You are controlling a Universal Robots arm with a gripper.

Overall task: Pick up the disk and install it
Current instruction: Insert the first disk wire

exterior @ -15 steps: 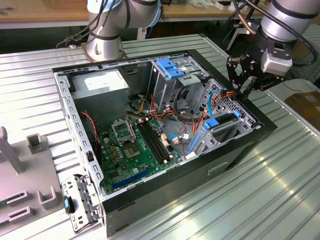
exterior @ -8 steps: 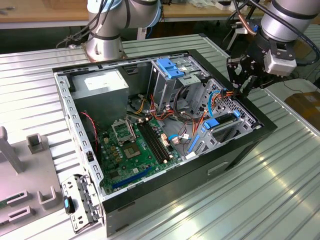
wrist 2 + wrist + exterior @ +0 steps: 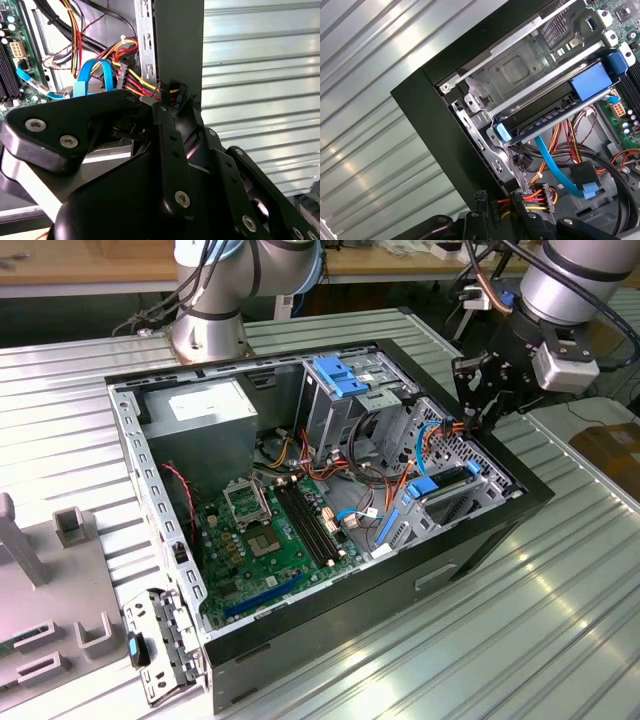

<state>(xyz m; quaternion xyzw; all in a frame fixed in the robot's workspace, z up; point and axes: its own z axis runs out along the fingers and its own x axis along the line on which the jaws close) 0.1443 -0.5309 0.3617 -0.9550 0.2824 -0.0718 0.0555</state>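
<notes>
The disk sits in the lower drive bay of the open computer case, held in its blue side-rail frame. In the exterior view the disk lies in the bay at the case's right side. My gripper hangs over the case's right wall, just beyond the bay. It is part open around a black power connector with red, yellow and black wires, in both wrist views. The connector is a short way off the disk's end, apart from it.
A blue data cable loops beside the bay. Bundled wires fill the space by the case wall. The motherboard and a grey power-supply box lie further in. A blue bracket tops the drive cage. Ribbed metal table surrounds the case.
</notes>
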